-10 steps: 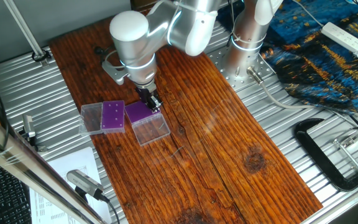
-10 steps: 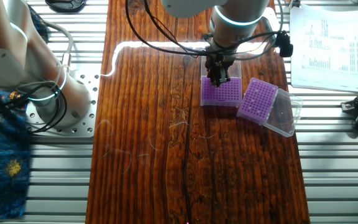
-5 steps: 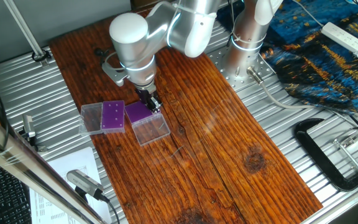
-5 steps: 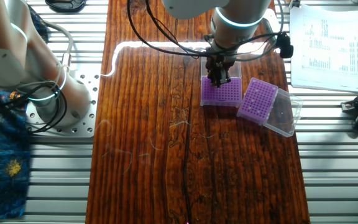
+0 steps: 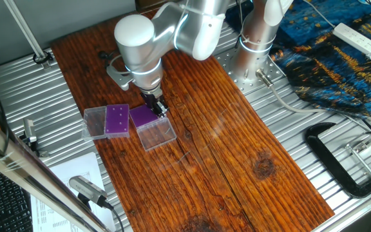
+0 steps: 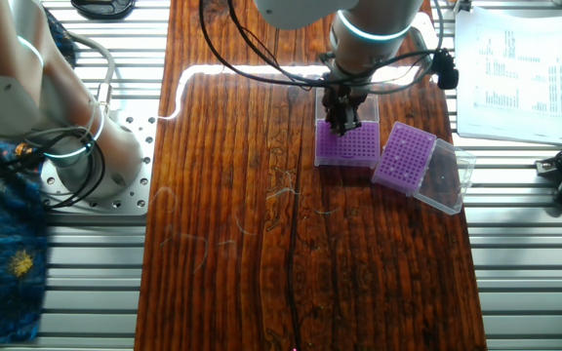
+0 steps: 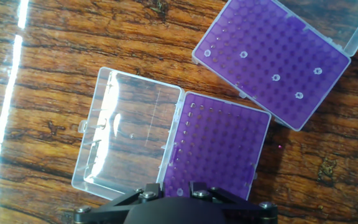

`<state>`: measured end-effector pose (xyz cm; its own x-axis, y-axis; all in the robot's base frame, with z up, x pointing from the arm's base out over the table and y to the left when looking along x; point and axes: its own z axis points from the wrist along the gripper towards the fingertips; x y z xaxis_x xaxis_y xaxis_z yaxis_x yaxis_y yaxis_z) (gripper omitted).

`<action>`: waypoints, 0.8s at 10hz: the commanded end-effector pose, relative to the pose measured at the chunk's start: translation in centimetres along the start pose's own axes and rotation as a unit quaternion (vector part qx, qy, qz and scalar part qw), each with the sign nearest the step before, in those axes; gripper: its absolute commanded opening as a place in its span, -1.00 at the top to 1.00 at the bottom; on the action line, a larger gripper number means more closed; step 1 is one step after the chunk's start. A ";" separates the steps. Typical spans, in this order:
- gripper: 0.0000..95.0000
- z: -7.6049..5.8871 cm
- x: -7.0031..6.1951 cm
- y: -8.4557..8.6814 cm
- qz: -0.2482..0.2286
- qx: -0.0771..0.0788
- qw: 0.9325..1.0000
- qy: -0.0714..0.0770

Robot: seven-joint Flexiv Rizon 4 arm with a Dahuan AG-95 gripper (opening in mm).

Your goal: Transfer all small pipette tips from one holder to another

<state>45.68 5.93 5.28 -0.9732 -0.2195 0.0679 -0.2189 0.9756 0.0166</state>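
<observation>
Over the darker purple rack [image 7: 219, 149], whose clear lid [image 7: 129, 134] lies open, the gripper [image 6: 342, 121] is held; its jaws are slightly apart. Five pale pipette tips [image 7: 276, 78] are seated in the lighter purple rack [image 7: 269, 59] just beside.

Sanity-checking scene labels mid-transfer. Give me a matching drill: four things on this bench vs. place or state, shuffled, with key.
Things:
1. lighter-purple square tip rack
2. darker-purple tip rack
3. clear plastic lid joined to the darker rack
4. white printed paper sheet

Place or state:
a. lies open on the wooden board
b. holds five small whitish pipette tips
c. rests on the ribbed metal table, off the board
d. shows no tips in its holes in the hand view

Pairs: 1-b; 2-d; 3-a; 4-c
</observation>
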 end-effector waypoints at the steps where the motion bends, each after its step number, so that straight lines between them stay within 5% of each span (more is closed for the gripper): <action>1: 0.60 -0.1 0.1 0.0 0.001 0.002 1.000 0.000; 2: 0.60 -0.1 0.1 0.0 0.001 0.003 1.000 0.000; 3: 1.00 -0.1 0.1 -0.1 0.000 0.004 1.000 0.000; 8: 1.00 0.0 0.1 -0.1 -0.003 0.007 1.000 0.000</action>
<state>45.66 5.79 5.39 -0.9722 -0.2241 0.0674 -0.2244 0.9745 0.0028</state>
